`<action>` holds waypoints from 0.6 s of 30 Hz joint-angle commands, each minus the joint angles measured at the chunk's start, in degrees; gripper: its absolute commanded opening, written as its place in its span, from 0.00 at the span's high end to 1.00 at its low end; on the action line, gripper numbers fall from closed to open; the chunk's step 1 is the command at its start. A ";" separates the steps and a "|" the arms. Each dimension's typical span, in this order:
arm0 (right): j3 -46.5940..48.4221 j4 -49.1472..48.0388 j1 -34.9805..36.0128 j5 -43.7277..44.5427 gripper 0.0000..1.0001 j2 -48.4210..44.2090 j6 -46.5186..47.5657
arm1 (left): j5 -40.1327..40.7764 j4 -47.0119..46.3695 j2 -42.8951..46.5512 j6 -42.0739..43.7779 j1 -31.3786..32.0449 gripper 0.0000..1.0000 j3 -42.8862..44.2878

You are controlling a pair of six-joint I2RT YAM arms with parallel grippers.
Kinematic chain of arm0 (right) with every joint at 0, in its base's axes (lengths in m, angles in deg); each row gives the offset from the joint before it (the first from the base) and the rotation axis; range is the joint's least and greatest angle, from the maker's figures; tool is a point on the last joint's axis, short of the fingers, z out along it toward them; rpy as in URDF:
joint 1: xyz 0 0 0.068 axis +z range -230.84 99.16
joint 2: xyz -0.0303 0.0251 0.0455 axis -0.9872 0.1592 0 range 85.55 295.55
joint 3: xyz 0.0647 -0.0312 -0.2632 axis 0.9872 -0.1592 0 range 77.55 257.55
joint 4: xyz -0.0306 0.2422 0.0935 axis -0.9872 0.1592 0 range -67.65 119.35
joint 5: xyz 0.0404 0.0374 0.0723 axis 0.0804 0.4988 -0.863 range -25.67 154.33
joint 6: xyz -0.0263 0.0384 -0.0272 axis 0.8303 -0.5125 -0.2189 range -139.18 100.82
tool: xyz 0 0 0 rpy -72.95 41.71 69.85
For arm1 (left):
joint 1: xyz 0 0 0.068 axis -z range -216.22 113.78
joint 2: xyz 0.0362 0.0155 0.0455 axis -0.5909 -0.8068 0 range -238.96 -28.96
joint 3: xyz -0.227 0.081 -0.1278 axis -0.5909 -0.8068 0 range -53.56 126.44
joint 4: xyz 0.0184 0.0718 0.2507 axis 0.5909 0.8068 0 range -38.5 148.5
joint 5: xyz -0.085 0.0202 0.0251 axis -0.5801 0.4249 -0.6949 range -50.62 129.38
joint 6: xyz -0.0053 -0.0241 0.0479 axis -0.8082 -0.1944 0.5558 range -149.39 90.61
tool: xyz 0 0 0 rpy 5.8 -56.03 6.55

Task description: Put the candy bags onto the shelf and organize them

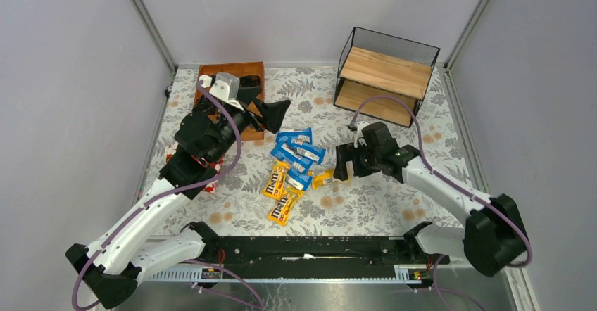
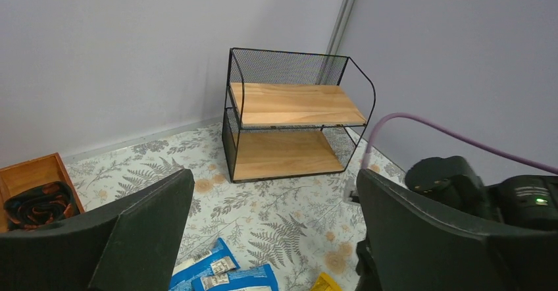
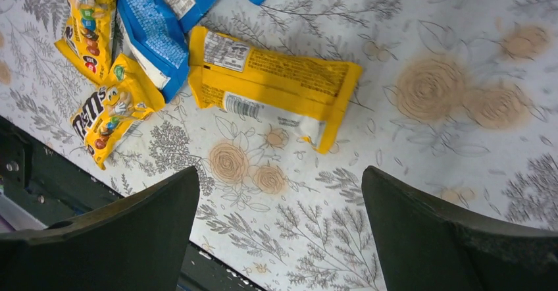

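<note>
My right end effector (image 3: 279, 192) gapes wide beside the yellow bag (image 3: 273, 83) edging the candy bags (image 1: 292, 160) heaped on the bench (image 1: 366, 205), my left end effector (image 2: 273, 185) likewise wide, the shelf (image 1: 384, 79) standing far right.

candy bags (image 1: 294, 157) mid-table, shelf (image 1: 384, 73) behind right

Plain lavender-grey walls (image 1: 70, 79) on three sides, aluminium posts (image 1: 148, 22) in the upper corners. White cloth (image 1: 366, 205) across centre frame, grey fern and tan rose print. Even lighting.
</note>
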 commanded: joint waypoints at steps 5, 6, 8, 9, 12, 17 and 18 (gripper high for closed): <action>9.92 -9.06 0.45 -12.99 0.00 15.44 5.70 | -0.50 -3.44 0.20 -0.76 0.54 0.01 0.14; 11.26 -9.11 0.47 -13.66 0.00 17.47 6.39 | -0.58 -3.44 0.16 -0.82 0.57 0.01 0.09; 14.04 -8.12 0.35 -13.79 0.00 21.47 7.42 | -0.52 -3.52 0.07 -0.82 0.76 0.01 0.04; 15.21 -7.46 0.35 -13.76 0.00 23.64 7.80 | -0.43 -3.60 0.04 -0.82 0.87 0.01 -0.02; 17.78 -5.77 0.24 -14.79 0.00 28.06 8.62 | -0.33 -3.66 -0.06 -0.74 1.04 0.01 -0.08; 18.36 -4.43 -0.89 -17.59 0.00 31.69 8.89 | -1.11 -3.77 -0.12 -1.25 1.25 0.01 0.05; 17.93 -4.26 -1.08 -17.73 0.00 31.64 8.98 | -1.20 -3.79 -0.13 -1.33 1.25 0.01 0.03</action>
